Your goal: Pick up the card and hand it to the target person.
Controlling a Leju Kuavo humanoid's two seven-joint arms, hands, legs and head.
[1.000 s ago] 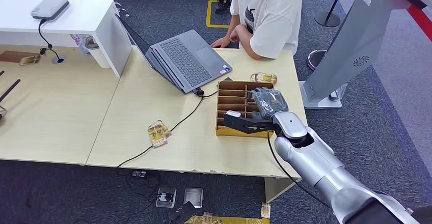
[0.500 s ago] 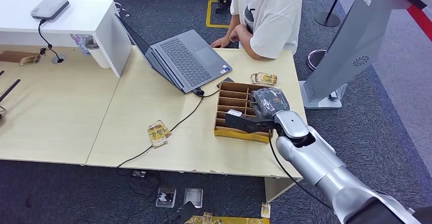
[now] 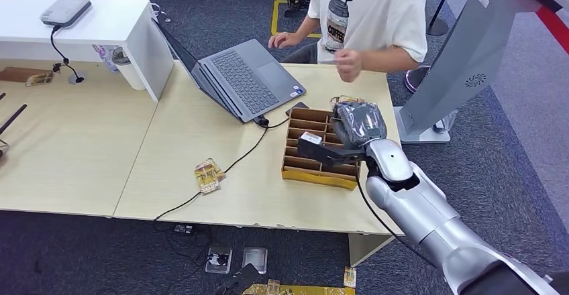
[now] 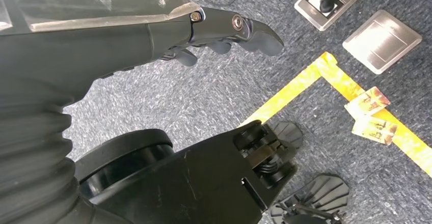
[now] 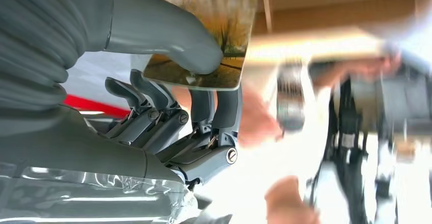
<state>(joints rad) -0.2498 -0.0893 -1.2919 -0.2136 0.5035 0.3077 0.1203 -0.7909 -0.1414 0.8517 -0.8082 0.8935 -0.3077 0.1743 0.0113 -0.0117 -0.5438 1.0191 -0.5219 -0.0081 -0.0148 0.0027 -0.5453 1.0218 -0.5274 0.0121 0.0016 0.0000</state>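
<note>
The right hand (image 3: pixel 352 129) hangs over the far right corner of the brown divided box (image 3: pixel 318 174), a little farther from the robot and higher than a second ago. The right wrist view shows it pinching the card (image 5: pixel 204 40) between the thick thumb and the darker fingers (image 5: pixel 224 109). The box sits on the table (image 3: pixel 201 127), shifted slightly since the earlier frame. The person (image 3: pixel 369 13), who was leaning low over the table's far edge, now sits upright, one hand (image 3: pixel 347 64) raised near the robot's hand, the other beside the laptop (image 3: pixel 245 77). The left hand (image 4: pixel 224 30) hangs above the carpet, holding nothing, its fingers loosely bent.
</note>
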